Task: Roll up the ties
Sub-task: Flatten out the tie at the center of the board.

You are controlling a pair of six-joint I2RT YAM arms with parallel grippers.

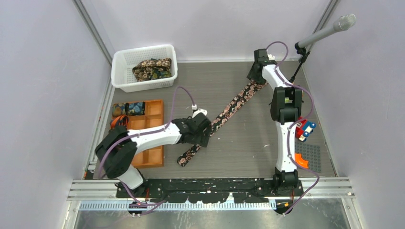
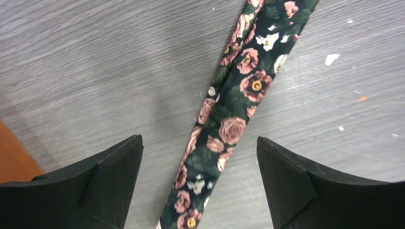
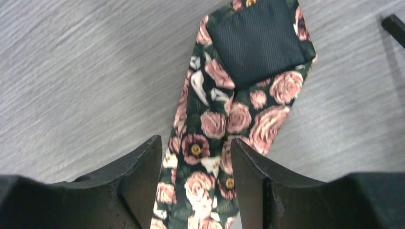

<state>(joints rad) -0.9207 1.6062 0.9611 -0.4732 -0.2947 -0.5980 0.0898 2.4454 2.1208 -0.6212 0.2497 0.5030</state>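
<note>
grey table (image 1: 253, 143) carries the floral tie (image 1: 234, 106), stretched diagonally and flat. from above, a stretch nearer its narrow end is hidden under the left gripper (image 2: 199, 143), whose fingers stand wide apart astride the narrow part, holding nothing. right gripper (image 3: 195, 143) sits over the wide end, fingers close against both edges — pinching or not, i cannot tell.

The left arm (image 1: 152, 136) and the right arm (image 1: 286, 148) were white with black joints. A thin purple cable (image 1: 174, 102) ran along each. The fingers (image 2: 110, 186) were black and pointy.
</note>
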